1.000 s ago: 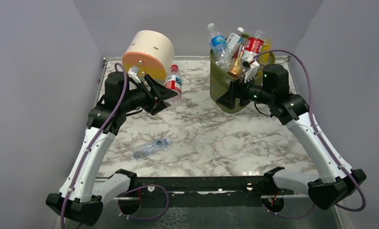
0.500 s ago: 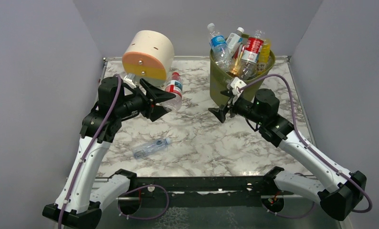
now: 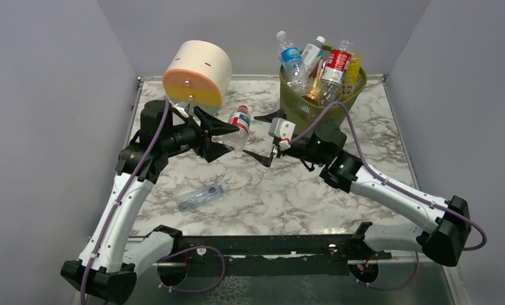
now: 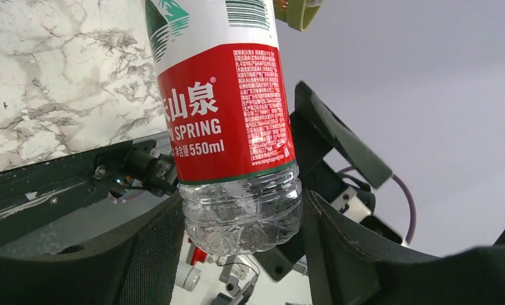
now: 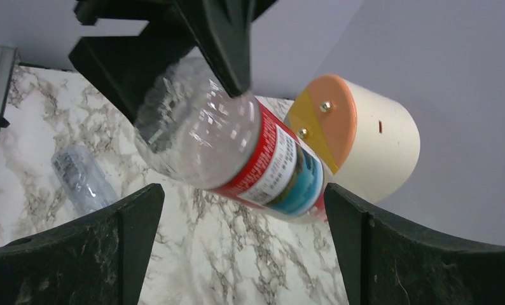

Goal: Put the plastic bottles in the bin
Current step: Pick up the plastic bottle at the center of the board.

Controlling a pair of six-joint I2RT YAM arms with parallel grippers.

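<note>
My left gripper is shut on the base end of a clear bottle with a red label, held off the table with its cap pointing right. In the left wrist view this bottle sits between the two fingers of the left gripper. My right gripper stands open just right of it, apart from the bottle. In the right wrist view the bottle hangs above the gap of the right gripper. The olive-green bin at the back right holds several bottles. A clear bottle lies on the table.
A cream, orange and yellow round drawer box stands at the back left, just behind the left gripper; it shows as well in the right wrist view. Grey walls close in the marble table on three sides.
The right arm has drawn back from the bin and swung left toward the held bottle, its jaws opening wider. The left gripper has shifted the bottle slightly to the right.
</note>
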